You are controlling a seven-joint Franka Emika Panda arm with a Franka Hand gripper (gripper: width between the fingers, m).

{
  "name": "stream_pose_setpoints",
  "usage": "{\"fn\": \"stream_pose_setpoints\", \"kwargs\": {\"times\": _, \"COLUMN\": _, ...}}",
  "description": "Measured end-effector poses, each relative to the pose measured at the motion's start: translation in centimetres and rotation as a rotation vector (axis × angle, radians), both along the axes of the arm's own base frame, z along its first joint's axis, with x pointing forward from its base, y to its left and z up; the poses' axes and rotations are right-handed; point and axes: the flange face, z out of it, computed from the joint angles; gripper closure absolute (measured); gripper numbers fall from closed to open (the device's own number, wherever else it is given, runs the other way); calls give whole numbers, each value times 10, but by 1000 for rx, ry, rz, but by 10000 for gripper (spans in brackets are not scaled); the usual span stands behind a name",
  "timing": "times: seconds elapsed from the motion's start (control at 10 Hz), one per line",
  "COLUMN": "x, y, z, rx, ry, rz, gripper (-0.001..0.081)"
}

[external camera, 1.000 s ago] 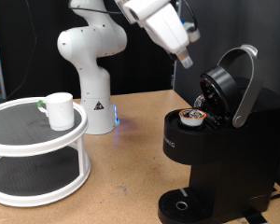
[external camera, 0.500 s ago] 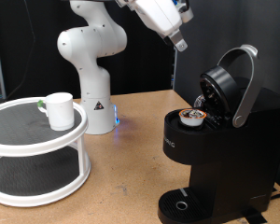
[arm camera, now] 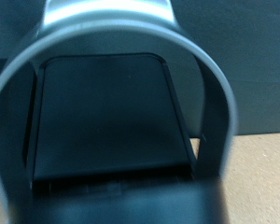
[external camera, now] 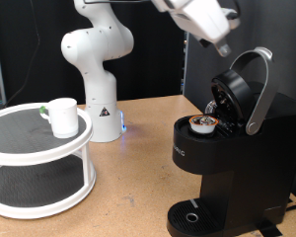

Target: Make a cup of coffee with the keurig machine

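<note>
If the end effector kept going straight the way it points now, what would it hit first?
Most likely the raised silver-grey lid handle of the keurig machine: the end effector hangs just above it, and the handle arches across the wrist view. Depth is uncertain.

Pod (external camera: 201,122) in keurig machine (external camera: 227,148)

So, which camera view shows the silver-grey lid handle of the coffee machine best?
The wrist view: the lid handle arches across nearly the whole picture, close up, though blurred. The exterior view shows it smaller but sharp, raised on the open keurig machine, with the gripper just above it.
</note>
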Motion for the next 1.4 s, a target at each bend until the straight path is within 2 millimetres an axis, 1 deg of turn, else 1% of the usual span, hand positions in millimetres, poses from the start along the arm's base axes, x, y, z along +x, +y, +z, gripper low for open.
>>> {"fn": "stream_pose_setpoints", "kwargs": {"times": 0.2, "x": 2, "y": 33, "z": -7, "rx": -20, "ry": 8, "rz": -1, "gripper": -2}}
{"fn": "stream_pose_setpoints", "kwargs": {"times": 0.4, "x": 2, "y": 61, "z": -9, "rx": -26, "ry": 4, "rz": -1, "gripper": -2}}
{"fn": "stream_pose_setpoints", "kwargs": {"times": 0.7, "x": -4, "y": 92, "z": 2, "rx": 1, "ry": -19, "rz": 14, "gripper": -2}}
{"fn": "stream_pose_setpoints", "kwargs": {"times": 0.8, "x": -5, "y": 100, "z": 6, "rx": 3, "ry": -21, "rz": 14, "gripper": 115}}
{"fn": "stream_pose_setpoints", "kwargs": {"times": 0.9, "x": -7, "y": 107, "z": 8, "rx": 4, "ry": -22, "rz": 12, "gripper": 250}}
{"fn": "stream_pose_setpoints", "kwargs": {"times": 1.0, "x": -8, "y": 112, "z": 10, "rx": 4, "ry": -23, "rz": 10, "gripper": 250}}
{"fn": "stream_pose_setpoints", "kwargs": {"times": 1.1, "x": -9, "y": 117, "z": 11, "rx": 4, "ry": -24, "rz": 8, "gripper": 451}}
{"fn": "stream_pose_setpoints", "kwargs": {"times": 1.2, "x": -10, "y": 120, "z": 11, "rx": 4, "ry": -26, "rz": 6, "gripper": 451}}
{"fn": "stream_pose_setpoints", "kwargs": {"times": 1.4, "x": -11, "y": 124, "z": 10, "rx": -7, "ry": -31, "rz": 5, "gripper": 751}}
